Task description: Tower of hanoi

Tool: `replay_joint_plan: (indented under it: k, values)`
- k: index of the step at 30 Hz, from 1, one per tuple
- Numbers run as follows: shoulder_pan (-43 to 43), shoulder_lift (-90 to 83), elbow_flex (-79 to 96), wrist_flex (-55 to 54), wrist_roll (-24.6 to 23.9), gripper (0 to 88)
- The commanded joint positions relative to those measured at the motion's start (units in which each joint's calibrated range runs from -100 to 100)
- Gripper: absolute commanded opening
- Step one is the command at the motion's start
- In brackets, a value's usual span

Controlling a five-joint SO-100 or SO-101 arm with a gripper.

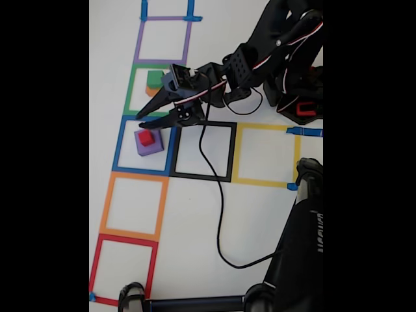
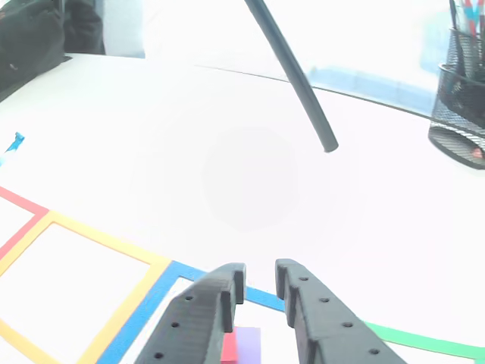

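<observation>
My view was a white table (image 1: 195, 214) with coloured tape squares (image 1: 133, 205), red cube (image 1: 147, 137) on purple cube (image 1: 151, 146), jaws slightly parted, empty, mesh pen pot (image 2: 459, 98) behind.

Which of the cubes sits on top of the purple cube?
The red cube, the tiniest; the green cube rests on the orange cube in another square.

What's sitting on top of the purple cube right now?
The red cube sits on the purple cube, inside the blue tape square. The gripper hovers beside it; nothing else is stacked there.
</observation>
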Motion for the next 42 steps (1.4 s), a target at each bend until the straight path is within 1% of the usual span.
replay_joint_plan:
  k: [1, 5, 10, 14, 17, 21, 23, 27, 29, 31, 36, 39, 42]
  values:
    - [5.18, -21.82, -0.99, 22.62, 0.0, 0.0]
    - [11.41, -30.62, -8.54, 42.45, 0.0, 0.0]
    - [15.53, -35.63, -22.81, 64.96, 0.0, 0.0]
    - [18.51, -36.28, -41.99, 86.58, 0.0, 0.0]
    - [20.81, -34.18, -58.08, 100.43, 0.0, 0.0]
    - [23.59, -29.74, -77.17, 115.41, 0.0, 0.0]
    - [24.93, -28.04, -83.81, 120.83, 0.0, 0.0]
    - [29.15, -29.25, -82.81, 121.81, 0.0, 0.0]
    - [31.74, -30.38, -78.9, 121.4, 0.0, 0.1]
    - [33.85, -31.51, -73.54, 118.73, 0.0, 0.5]
    - [38.45, -34.9, -59.99, 111.44, 0.0, 10.3]
    - [38.74, -34.82, -54.63, 107.72, 0.0, 14.3]
    - [38.35, -34.82, -47.72, 101.56, 0.0, 17.9]
